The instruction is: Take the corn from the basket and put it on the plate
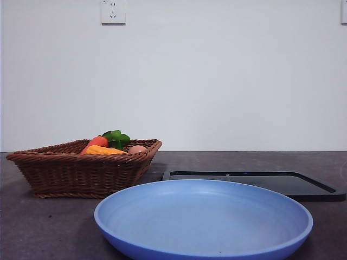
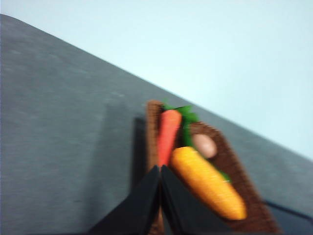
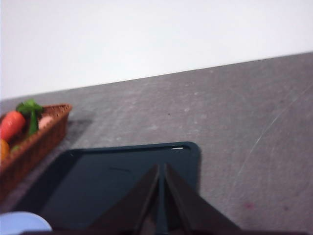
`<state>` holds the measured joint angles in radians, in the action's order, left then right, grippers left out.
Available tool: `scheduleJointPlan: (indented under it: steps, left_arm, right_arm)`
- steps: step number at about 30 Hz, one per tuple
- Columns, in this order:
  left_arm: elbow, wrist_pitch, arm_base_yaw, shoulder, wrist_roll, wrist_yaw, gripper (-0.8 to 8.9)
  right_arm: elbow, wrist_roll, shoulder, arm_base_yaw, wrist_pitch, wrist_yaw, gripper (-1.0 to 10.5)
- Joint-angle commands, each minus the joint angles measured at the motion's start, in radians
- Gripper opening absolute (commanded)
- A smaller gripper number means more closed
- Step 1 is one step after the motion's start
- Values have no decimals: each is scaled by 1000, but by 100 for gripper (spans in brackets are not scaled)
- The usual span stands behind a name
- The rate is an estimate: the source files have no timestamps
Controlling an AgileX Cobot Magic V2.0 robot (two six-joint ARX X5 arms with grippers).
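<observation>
The yellow-orange corn (image 1: 104, 150) (image 2: 208, 182) lies inside the brown wicker basket (image 1: 70, 172) (image 2: 244, 193), next to a carrot and an egg. The light blue plate (image 1: 203, 219) (image 3: 22, 223) sits empty at the front of the table. My left gripper (image 2: 160, 169) hangs shut well short of the basket, pointing level and holding nothing. My right gripper (image 3: 162, 167) is shut and empty short of the black tray. Neither arm shows in the front view.
A red-orange carrot (image 1: 96, 143) (image 2: 167, 134) with green leaves and a tan egg (image 1: 137, 149) (image 2: 204, 145) share the basket. A flat black tray (image 1: 255, 181) (image 3: 112, 183) lies behind the plate, right of the basket. The tabletop is dark grey.
</observation>
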<state>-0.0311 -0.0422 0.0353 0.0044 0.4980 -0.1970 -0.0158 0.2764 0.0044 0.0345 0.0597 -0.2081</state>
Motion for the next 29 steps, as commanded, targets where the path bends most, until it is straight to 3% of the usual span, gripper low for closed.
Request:
scheduleJointPlan:
  steps: [1, 4, 11, 14, 23, 29]
  left_arm:
    - [14, 24, 2, 0, 101, -42, 4]
    - [-19, -8, 2, 1, 138, -90, 5]
    - [-136, -141, 2, 37, 138, -125, 5]
    - [-201, -197, 2, 86, 111, -159, 5]
    - [-375, -328, 2, 341, 18, -314, 5]
    - [-480, -447, 2, 523, -112, -404, 5]
  right_arm:
    - [-19, 148, 0, 3, -13, -1, 2]
    - [-60, 181, 0, 3, 11, 0, 2]
    - [-201, 163, 67, 3, 130, -2, 2]
    - [-281, 116, 134, 3, 204, -14, 2]
    - [-520, -26, 439, 4, 429, -179, 2]
    - [-646, -163, 623, 36, 597, -240, 2]
